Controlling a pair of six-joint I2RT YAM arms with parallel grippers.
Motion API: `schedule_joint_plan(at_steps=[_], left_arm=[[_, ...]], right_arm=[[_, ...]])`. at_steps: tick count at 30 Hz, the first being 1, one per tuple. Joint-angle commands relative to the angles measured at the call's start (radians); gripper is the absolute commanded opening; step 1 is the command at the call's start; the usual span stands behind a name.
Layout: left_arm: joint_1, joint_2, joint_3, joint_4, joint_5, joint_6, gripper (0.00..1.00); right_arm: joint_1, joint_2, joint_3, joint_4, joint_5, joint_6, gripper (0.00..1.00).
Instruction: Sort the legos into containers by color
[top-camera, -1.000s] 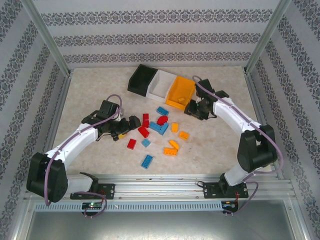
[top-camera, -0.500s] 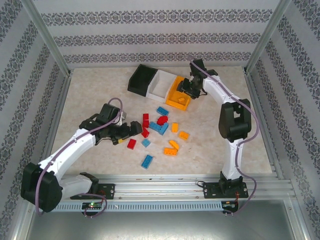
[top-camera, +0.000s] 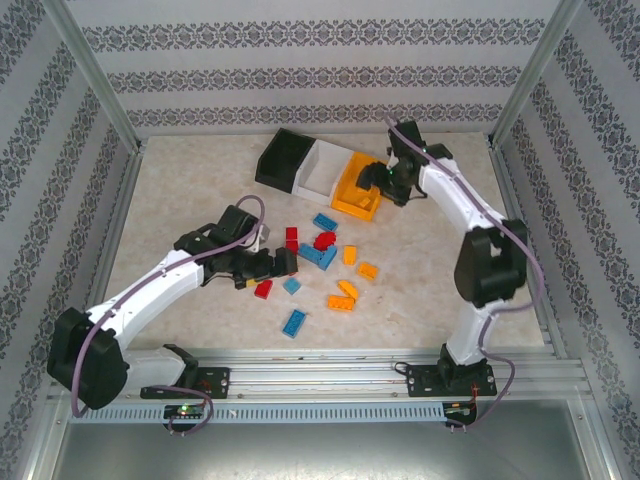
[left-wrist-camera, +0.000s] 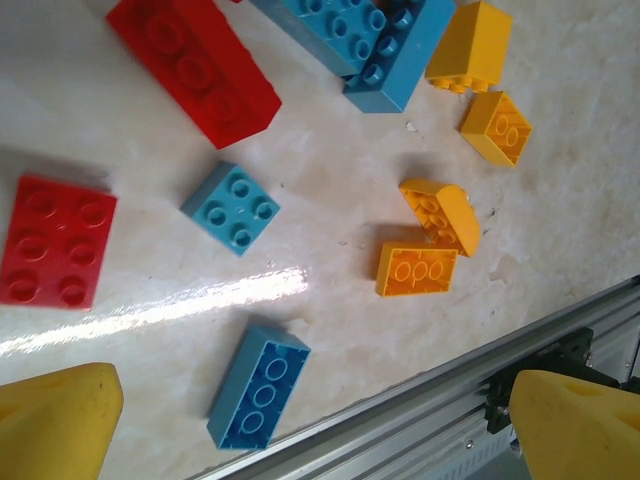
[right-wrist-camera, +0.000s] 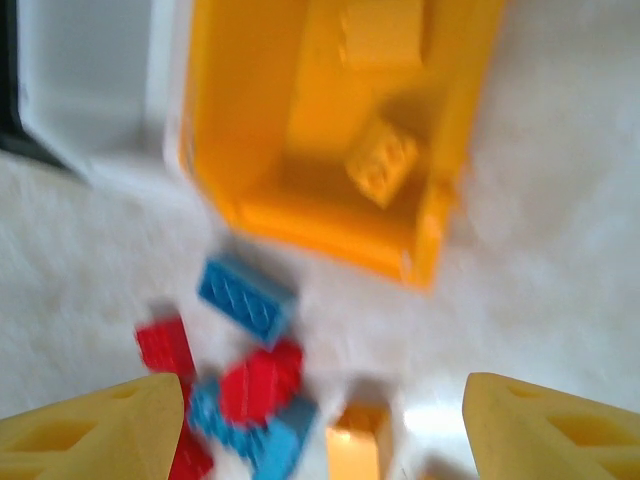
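Note:
Red, blue and orange legos lie scattered mid-table, among them a red brick (top-camera: 263, 288), a blue brick (top-camera: 293, 322) and an orange brick (top-camera: 340, 302). My left gripper (top-camera: 282, 262) hovers open over them. Below it I see a long red brick (left-wrist-camera: 195, 70), a red flat brick (left-wrist-camera: 55, 240), a small blue brick (left-wrist-camera: 232, 208) and an upturned blue brick (left-wrist-camera: 258, 385). My left gripper (left-wrist-camera: 315, 425) holds nothing. The black bin (top-camera: 275, 165), white bin (top-camera: 318, 180) and orange bin (top-camera: 350, 190) stand in a row. My right gripper (top-camera: 375, 180) is open over the orange bin (right-wrist-camera: 260, 200), where an orange brick (right-wrist-camera: 382, 160) lies.
An aluminium rail (left-wrist-camera: 430, 420) runs along the near table edge, close to the upturned blue brick. Patterned walls enclose the table on three sides. The right wrist view is blurred; a blue brick (right-wrist-camera: 247, 297) and a red one (right-wrist-camera: 260, 380) lie just before the orange bin.
My right gripper swung from the table beside the orange bin to over it, then shifted slightly right. My left gripper advanced rightward to the red bricks.

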Motion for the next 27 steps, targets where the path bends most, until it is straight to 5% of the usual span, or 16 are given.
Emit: schedule_joint_plan(at_steps=[1,9,27], left_arm=[[-0.025,0.039,0.015,0.086,-0.018,-0.019,1.0],[-0.033,0.115,0.008,0.234,-0.019,-0.086,1.0],[-0.027,0.152,0.078,0.158,0.022,-0.015,1.0]], right_arm=[[0.063,-0.127,-0.174,-0.142,0.072,-0.067,0.74],[0.243,-0.304,-0.51,-0.074,0.112,0.1,0.75],[0.275,-0.101,-0.503,0.074,0.159,0.209,0.73]])
